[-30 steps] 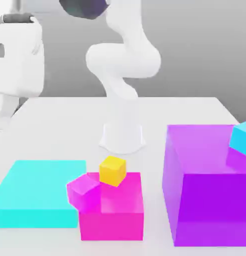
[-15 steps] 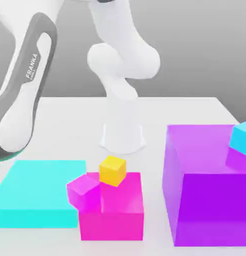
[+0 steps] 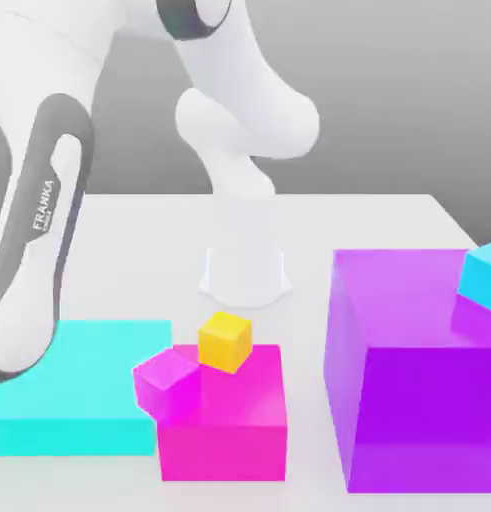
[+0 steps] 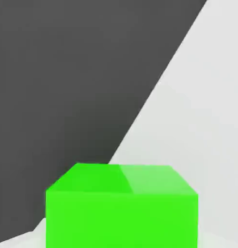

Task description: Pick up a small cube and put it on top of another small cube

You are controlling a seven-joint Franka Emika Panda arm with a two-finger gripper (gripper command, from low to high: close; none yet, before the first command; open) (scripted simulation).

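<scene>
Glossy white robot arm (image 3: 244,120) of rounded, bulbous segments; a dark grey band loops one long white link (image 3: 34,235), lettered "FRANKA" in white; dark grey joint ring (image 3: 194,15) above; flared white cylindrical base (image 3: 244,272).

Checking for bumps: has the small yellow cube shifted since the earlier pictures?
No. The yellow cube sits at the same back corner of the pink block, beside the magenta cube.
</scene>
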